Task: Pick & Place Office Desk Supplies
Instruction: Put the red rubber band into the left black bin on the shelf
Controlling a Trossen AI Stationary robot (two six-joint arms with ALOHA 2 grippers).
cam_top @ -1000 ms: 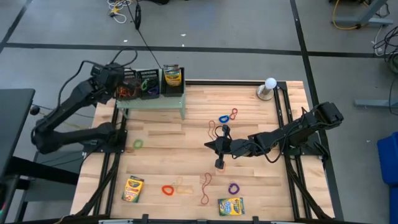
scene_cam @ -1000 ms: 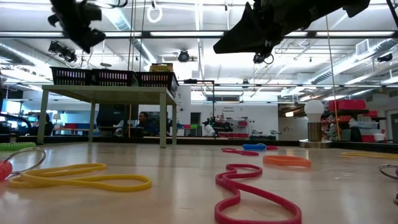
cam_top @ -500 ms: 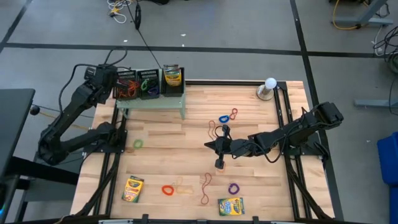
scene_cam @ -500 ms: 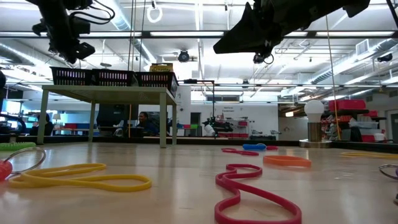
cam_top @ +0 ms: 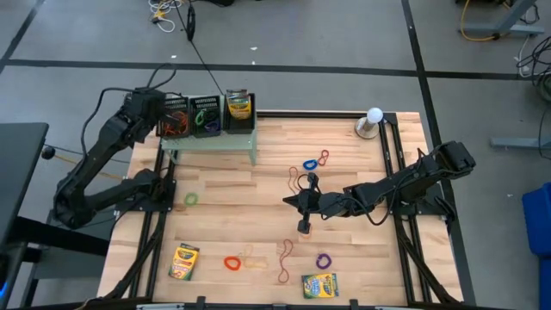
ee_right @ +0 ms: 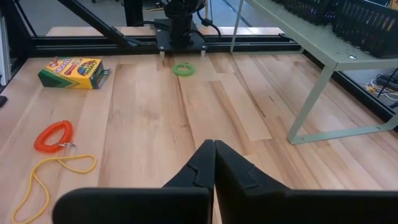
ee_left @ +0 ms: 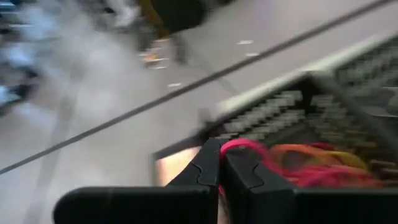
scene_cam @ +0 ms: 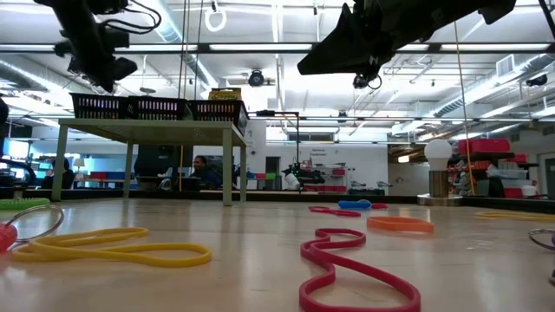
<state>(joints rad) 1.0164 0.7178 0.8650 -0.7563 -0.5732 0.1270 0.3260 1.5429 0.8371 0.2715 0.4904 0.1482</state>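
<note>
So the three little black mesh trays (cam_top: pixel 207 114) are sitting in a row on top of the pale green stand (cam_top: pixel 211 142) at the far left corner of the table (cam_top: pixel 224 185), and the left-most one is holding a tangle of red and orange rubber bands (cam_top: pixel 175 120), the middle one is showing a green band, and the right one has a yellow-and-green crayon box (cam_top: pixel 238 105) standing in it. The left gripper (cam_top: pixel 148 110) is hanging just beside the left-most tray, off the table's edge, with its fingers (ee_left: pixel 211 165) pressed together; in the left wrist view a pink-red band (ee_left: pixel 245 149) is showing right at the tips, but it's too blurry to tell if it's pinched or just lying in the tray behind. Out on the wood, more bands are lying around: a blue one and a red one (cam_top: pixel 317 160) near the middle, a green one (cam_top: pixel 190 199) toward the left side, an orange coil (cam_top: pixel 232 263) next to a pale yellow band (cam_top: pixel 255 261), a red one (cam_top: pixel 284 252) and a purple one (cam_top: pixel 324 260) near the front. Two more crayon boxes are lying flat, one front left (cam_top: pixel 184 262) and one front centre (cam_top: pixel 319 285). The right gripper (cam_top: pixel 287 201) is hovering above the middle of the table, fingers closed with nothing between them. A white globe (cam_top: pixel 372 120) is standing at the far right corner.
</note>
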